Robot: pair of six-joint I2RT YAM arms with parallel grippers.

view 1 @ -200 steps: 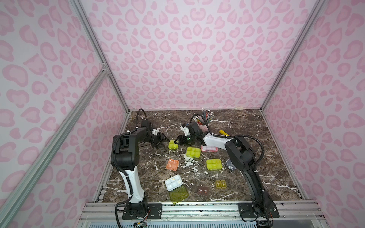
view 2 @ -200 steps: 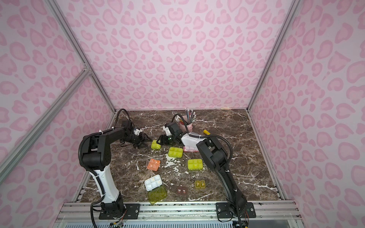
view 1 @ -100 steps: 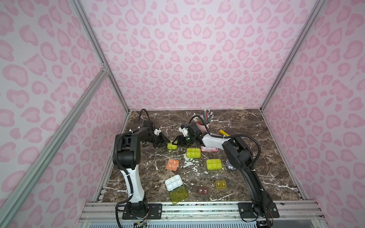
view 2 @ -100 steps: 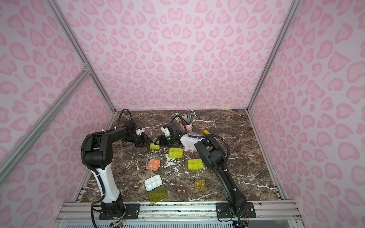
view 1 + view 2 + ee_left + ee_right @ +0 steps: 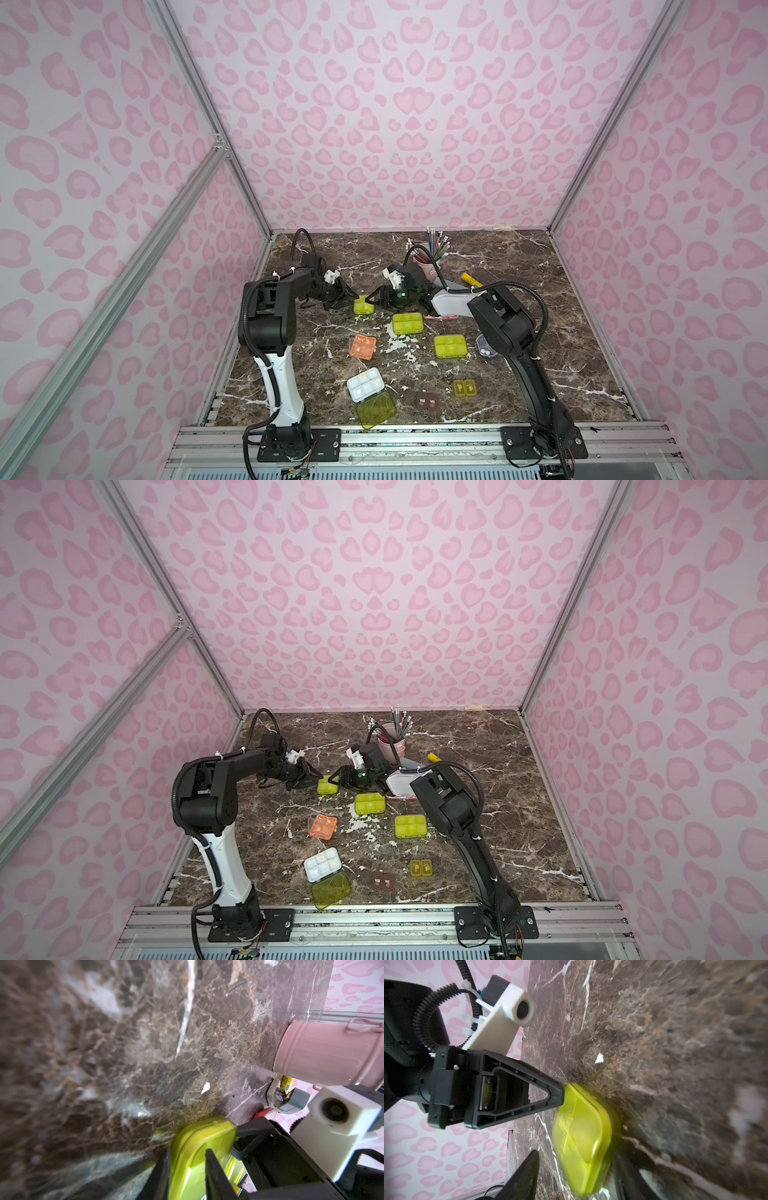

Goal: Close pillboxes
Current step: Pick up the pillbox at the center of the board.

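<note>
both arms meet toward the far middle of the counter (image 5: 561,332), over one small box (image 5: 363,307). it is yellow-green and lies on the marble between the two tool tips, apart from the other cases.

the left jaws stand narrow and pinch it by one end. in the left wrist view one finger (image 5: 160,1176) sits against its outer edge and the other (image 5: 216,1172) lies across the lid. i read that as a squeeze to press lid onto tray, or a hold to keep so light a case from sliding.

the right jaws are open and straddle the opposite end. in the right wrist view a strip of counter shows between one finger (image 5: 527,1174) and the small box (image 5: 581,1136), so they hold nothing. my guess is they serve as a stop, or wait to press next. the lid is down. whether its latch has caught i cannot tell, as the case is blurred there.

nearer the front, a green box (image 5: 408,324), a second green box (image 5: 450,346) and the orange box (image 5: 363,346) lie with lids down. the white box (image 5: 365,385) lies wide open, its green lid (image 5: 376,409) folded flat toward the front rail, so it is plainly left to do. the brown box (image 5: 428,402) and olive box (image 5: 464,387) are too small to judge. the blue box (image 5: 485,350) is half hidden by the right arm.

the cup (image 5: 322,1053), glue stick (image 5: 471,280) and stapler (image 5: 291,1101) sit behind the arms, no part of the job.
</note>
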